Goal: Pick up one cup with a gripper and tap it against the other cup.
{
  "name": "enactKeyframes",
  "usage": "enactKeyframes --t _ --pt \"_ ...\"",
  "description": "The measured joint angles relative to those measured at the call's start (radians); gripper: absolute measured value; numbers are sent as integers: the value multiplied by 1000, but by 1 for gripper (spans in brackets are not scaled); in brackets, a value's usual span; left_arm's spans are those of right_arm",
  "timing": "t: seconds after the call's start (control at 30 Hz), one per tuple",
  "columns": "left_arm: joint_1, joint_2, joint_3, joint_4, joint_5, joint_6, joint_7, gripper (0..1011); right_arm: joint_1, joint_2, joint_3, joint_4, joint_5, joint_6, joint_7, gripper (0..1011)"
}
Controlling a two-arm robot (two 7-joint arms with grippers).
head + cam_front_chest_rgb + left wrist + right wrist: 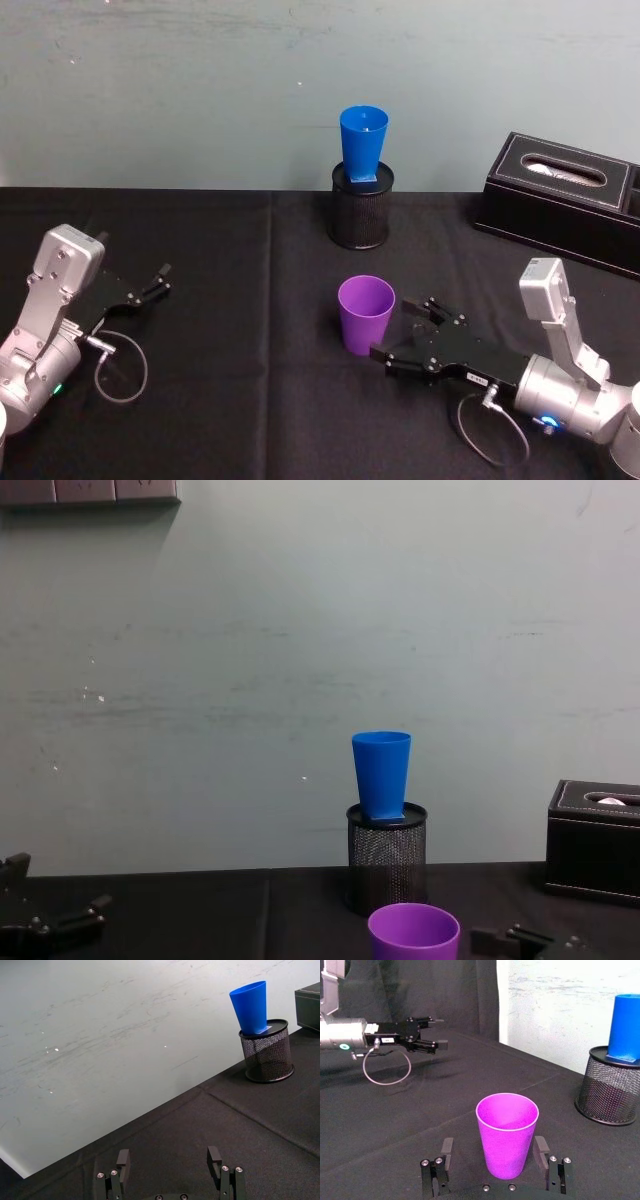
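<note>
Pale scuffed wall (200,680), black tablecloth (250,400)

From the right wrist view you can tell that the right gripper's (493,1147) fingers (540,1150) do not touch the purple cup (507,1132). In the chest view the bottom edge cuts that cup below its upper wall. The blue cup (381,774) stands on the upturned mesh pen holder's (387,868) closed top. The tissue box (560,205) runs off the head view's right edge.

Upright purple cup (366,313); blue cup (362,143) behind
</note>
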Motion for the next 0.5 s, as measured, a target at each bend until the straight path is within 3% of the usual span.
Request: enactKeyframes --t 0.5 --pt "0 0 0 0 0 0 0 1011 97 -78 -10 150 -24 -43 38 1000"
